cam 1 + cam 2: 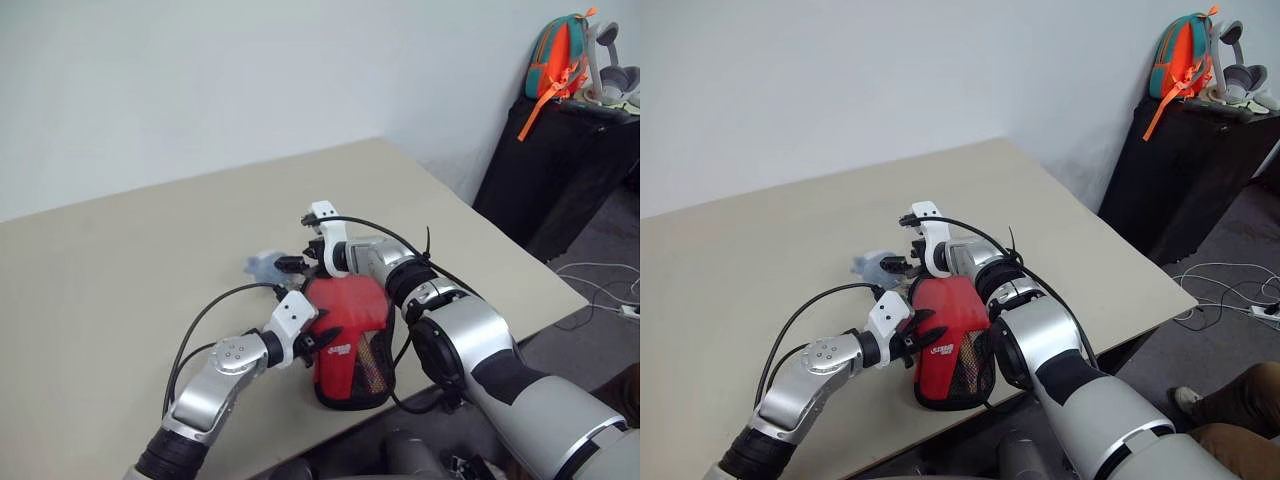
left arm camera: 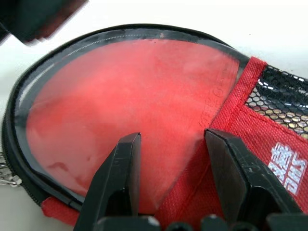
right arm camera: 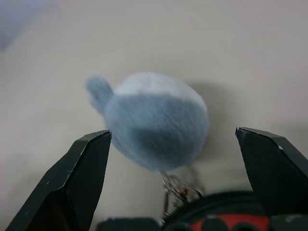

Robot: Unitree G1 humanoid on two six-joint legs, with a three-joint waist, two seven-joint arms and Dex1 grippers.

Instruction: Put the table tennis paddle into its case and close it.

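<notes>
One fluffy blue charm (image 3: 156, 120) lies beyond the case (image 1: 350, 345), between the open right pincer's (image 3: 175, 139) fingers; left pincer (image 2: 175, 159) spread over the case near the counter's (image 1: 120, 290) front edge.

Probably a lab or office: bare beige table (image 1: 120, 260), plain wall, floor cables (image 1: 600, 285), backpack (image 1: 556, 55) on black stand.

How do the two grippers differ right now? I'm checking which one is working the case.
The left gripper has its fingers partly open, pressed on the case; the right gripper is wide open, empty, facing a blue plush charm beside the case. Both have black fingers.
</notes>
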